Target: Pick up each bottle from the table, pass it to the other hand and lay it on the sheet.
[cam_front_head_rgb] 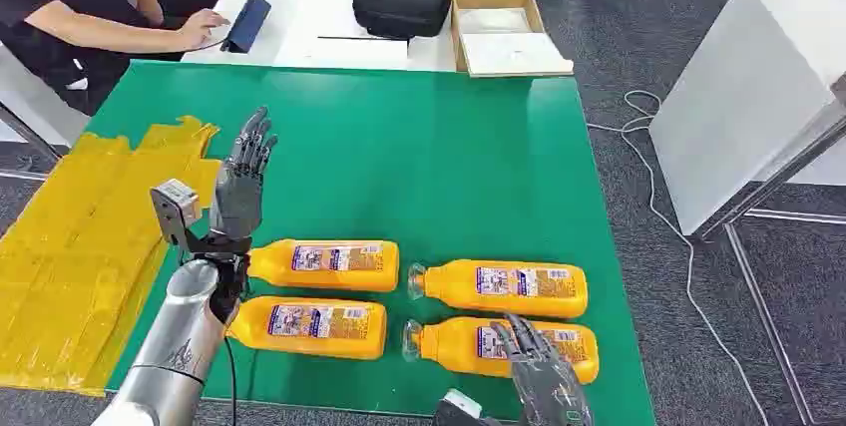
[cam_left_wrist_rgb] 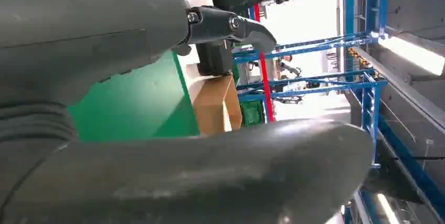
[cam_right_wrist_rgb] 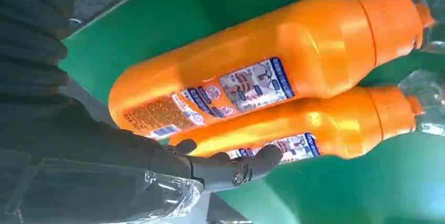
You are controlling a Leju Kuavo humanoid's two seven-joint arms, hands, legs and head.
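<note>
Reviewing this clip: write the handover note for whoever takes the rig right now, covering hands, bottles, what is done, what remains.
Left hand: raised above the green mat, fingers spread, holding nothing.
Right hand: low over the near right bottle, fingers apart; no grip visible.
Bottles: four orange ones lie on their sides on the mat, two by two: far left bottle, near left bottle, far right bottle, and the near right one.
Yellow sheet: on the left part of the mat, no bottle on it.
Done: nothing laid yet.
Left: all four picks, passes and placements.

A workshop: blue steel racking (cam_left_wrist_rgb: 367,85), grey floor (cam_front_head_rgb: 609,97), worktables (cam_front_head_rgb: 329,17).
</note>
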